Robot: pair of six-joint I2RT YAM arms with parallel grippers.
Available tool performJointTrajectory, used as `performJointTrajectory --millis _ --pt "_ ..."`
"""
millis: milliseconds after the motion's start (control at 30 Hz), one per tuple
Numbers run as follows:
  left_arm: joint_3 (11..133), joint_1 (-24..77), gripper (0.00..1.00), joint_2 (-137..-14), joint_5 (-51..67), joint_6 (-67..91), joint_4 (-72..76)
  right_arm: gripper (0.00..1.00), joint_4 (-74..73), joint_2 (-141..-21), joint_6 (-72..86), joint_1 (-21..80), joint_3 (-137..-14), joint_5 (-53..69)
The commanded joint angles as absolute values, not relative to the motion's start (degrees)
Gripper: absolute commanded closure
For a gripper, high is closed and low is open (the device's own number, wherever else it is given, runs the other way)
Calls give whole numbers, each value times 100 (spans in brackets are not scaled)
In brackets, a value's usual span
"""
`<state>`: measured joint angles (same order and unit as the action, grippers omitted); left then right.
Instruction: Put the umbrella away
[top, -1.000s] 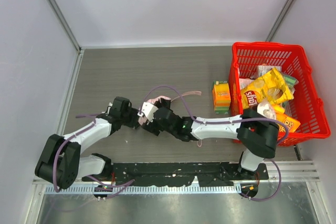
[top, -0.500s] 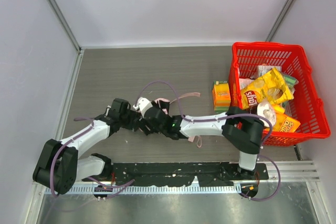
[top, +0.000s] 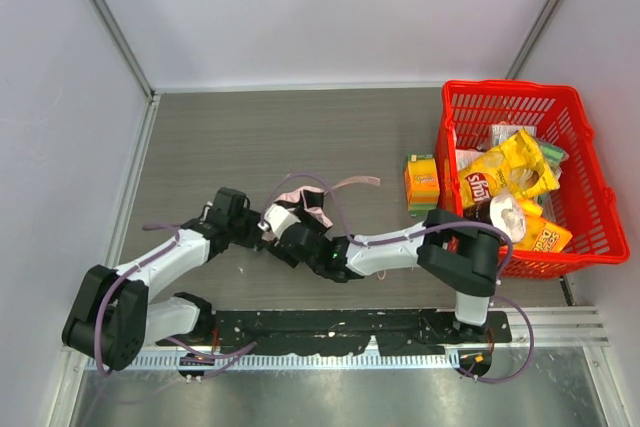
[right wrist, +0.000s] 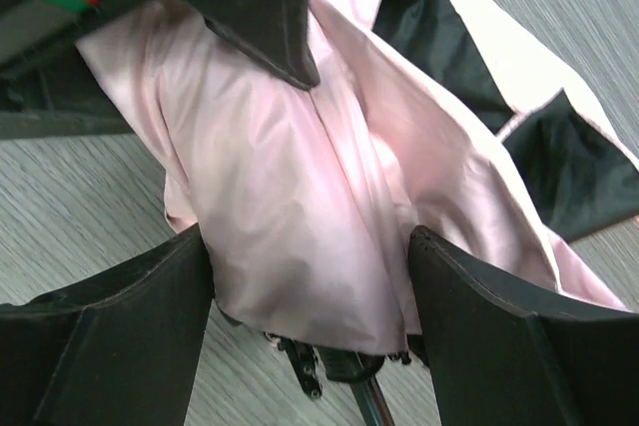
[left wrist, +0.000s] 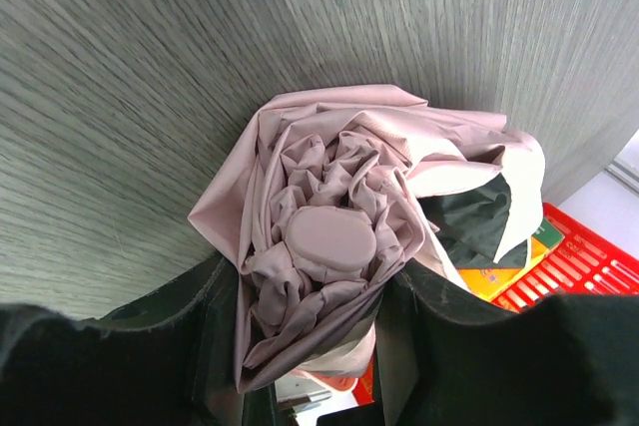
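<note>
The umbrella point(top: 303, 197) is a crumpled pale pink bundle near the table's front middle, its narrow strap point(top: 355, 182) trailing to the right. In the left wrist view I look down on its round pink cap point(left wrist: 331, 241), and my left gripper point(left wrist: 305, 336) is shut on the bunched fabric just below the cap. My right gripper point(right wrist: 310, 286) has come in from the right, and its fingers point(right wrist: 130, 316) press both sides of the pink canopy point(right wrist: 290, 197). Dark ribs and the shaft point(right wrist: 339, 366) poke out under the fabric. In the top view both grippers point(top: 258, 227) point(top: 288, 237) meet at the umbrella.
A red basket point(top: 500, 95) stands at the right edge with yellow snack bags point(top: 510, 172) inside. An orange and green box point(top: 422, 185) stands just left of the basket. Walls enclose the table at the back and on both sides.
My right arm has moved down at the umbrella, close against the left gripper. The pink fabric and strap have shifted slightly. The left gripper has kept its hold.
</note>
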<state>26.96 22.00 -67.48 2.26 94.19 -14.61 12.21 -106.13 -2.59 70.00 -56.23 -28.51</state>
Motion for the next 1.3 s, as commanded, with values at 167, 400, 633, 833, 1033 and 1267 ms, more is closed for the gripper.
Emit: performJointTrajectory --millis 167,400,633,833,1033,1267 --pt "2646 2109 100 -6759 53 9123 -2391 23 -263 -9318 -421 6864 -5027 -3630" --pt "2628 2101 100 -6715 53 9132 -2399 21 -47 -8772 -650 6864 -5335 -1710" --pt "2646 2092 100 -6680 -88 9132 -2487 19 615 -9762 -1177 6873 -6247 -1248" --pt "2619 2092 100 -6644 -62 9149 -2487 19 913 -10642 -1713 6882 -6618 -1125" --pt "2610 2066 100 -6662 -26 9185 -2479 19 1624 -10837 -1890 6873 -5786 -1591" --pt "2654 2039 100 -6829 167 9150 -2434 29 1618 -11257 -2030 6794 -5695 -1889"
